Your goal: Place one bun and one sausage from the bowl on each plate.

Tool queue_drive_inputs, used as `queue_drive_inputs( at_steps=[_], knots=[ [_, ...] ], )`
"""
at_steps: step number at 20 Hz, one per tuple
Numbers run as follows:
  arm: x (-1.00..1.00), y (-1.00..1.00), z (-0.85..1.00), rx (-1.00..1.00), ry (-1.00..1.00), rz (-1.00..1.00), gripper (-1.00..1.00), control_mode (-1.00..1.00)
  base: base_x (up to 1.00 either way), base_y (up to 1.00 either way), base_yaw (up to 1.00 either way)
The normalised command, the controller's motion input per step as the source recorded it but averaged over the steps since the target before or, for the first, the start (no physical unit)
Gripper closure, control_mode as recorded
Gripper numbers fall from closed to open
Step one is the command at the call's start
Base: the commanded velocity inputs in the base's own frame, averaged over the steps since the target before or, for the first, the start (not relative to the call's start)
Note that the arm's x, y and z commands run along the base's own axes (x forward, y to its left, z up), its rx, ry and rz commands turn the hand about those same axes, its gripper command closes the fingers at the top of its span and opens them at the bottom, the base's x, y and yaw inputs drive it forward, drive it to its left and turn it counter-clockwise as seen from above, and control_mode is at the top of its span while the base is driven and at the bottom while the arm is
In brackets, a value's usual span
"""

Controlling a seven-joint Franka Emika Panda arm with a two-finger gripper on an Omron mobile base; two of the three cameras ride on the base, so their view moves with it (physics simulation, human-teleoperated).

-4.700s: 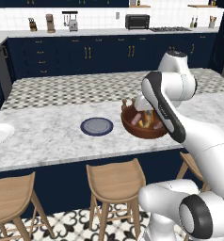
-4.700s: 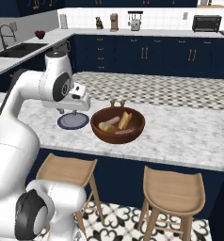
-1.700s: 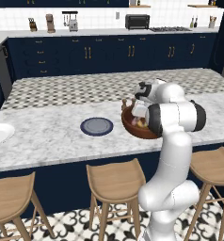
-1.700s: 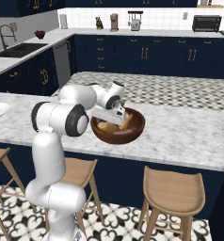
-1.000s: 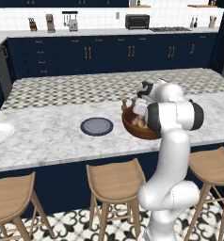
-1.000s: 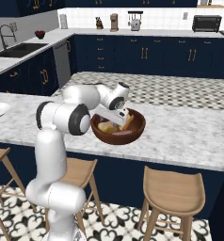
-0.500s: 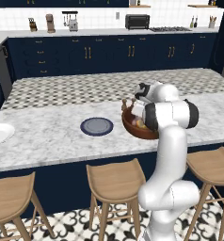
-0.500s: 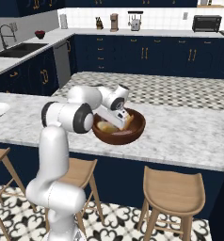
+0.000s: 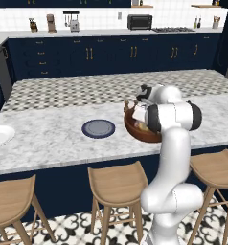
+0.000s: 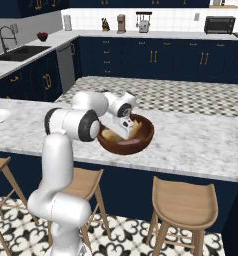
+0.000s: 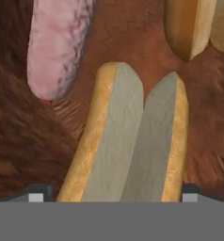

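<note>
Bun (image 11: 132, 141) between wide gripper (image 11: 111, 192) fingertips

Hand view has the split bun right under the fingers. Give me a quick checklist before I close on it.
1. Gripper open: ok, one fingertip at each side of the bun.
2. Split bun centred between the tips: ok.
3. Pink sausage out of the grip path: ok, it lies apart to one side.
4. Second bun out of the way: ok.
5. Hand inside the bowl: ok.
6. Dark plate free to receive: ok.
7. Fingers low enough to grip: cannot tell.
</note>
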Motion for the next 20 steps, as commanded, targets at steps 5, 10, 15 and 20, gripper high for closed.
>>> queue_drive_inputs(
  at_steps=[5,10,15,20],
  knots=[
    [-0.45,0.08,0.93,-0.02,-0.03,0.01,1.00,-1.00,0.00,0.00,0.00],
    [-0.34,0.20,1.00,-0.04,0.00,0.00,1.00,-1.00,0.00,0.00,0.00],
    [-0.81,0.63,0.55,-0.15,-0.17,0.00,1.00,-1.00,0.00,0.00,0.00],
    [-0.85,0.84,-0.03,-0.27,-0.18,0.15,1.00,-1.00,0.00,0.00,0.00]
  ],
)
